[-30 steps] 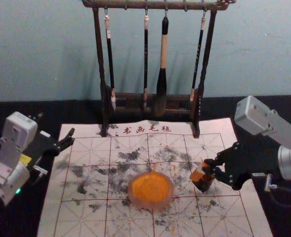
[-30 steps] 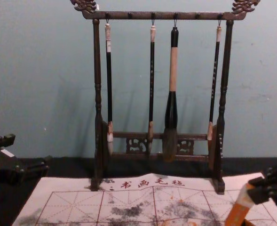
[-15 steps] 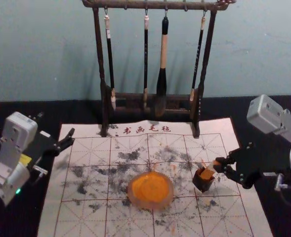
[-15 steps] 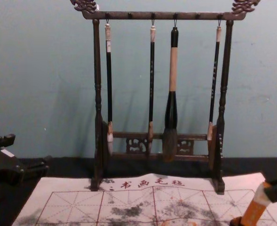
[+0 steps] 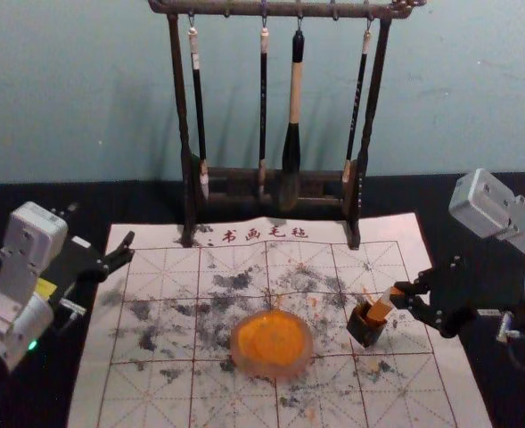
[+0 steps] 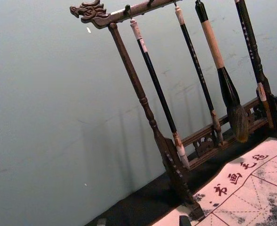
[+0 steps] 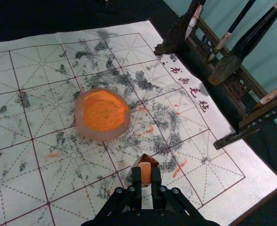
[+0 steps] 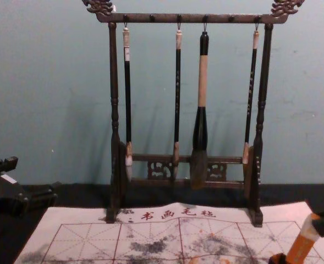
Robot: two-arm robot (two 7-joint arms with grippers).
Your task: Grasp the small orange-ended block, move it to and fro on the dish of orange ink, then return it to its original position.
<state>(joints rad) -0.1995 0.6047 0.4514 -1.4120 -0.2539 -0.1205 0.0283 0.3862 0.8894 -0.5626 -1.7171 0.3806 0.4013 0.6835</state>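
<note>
Pincer fingers on my right gripper (image 5: 398, 295) stand narrow, one to each side of the pale upper end of the orange block (image 5: 380, 309), touching it and holding it between them. To the right of the ink dish (image 5: 271, 370), near it but apart, I have the block at a tilt, its held end leaning away from the dish. The block's lower end is at the mouth of a small dark box (image 5: 365, 333), also right of the dish; how deep it sits, I can't tell. Orange ink (image 5: 273, 341) lies in the dish, which rests on the marked mat (image 5: 155, 392).

Parked to the left of the dish and farther back than it, my left gripper (image 5: 102, 226) has its fingers spread wide, with nothing between them. Beyond the dish stands the brush rack (image 8: 114, 82), with four brushes (image 5: 295, 98) hanging from its top rail.
</note>
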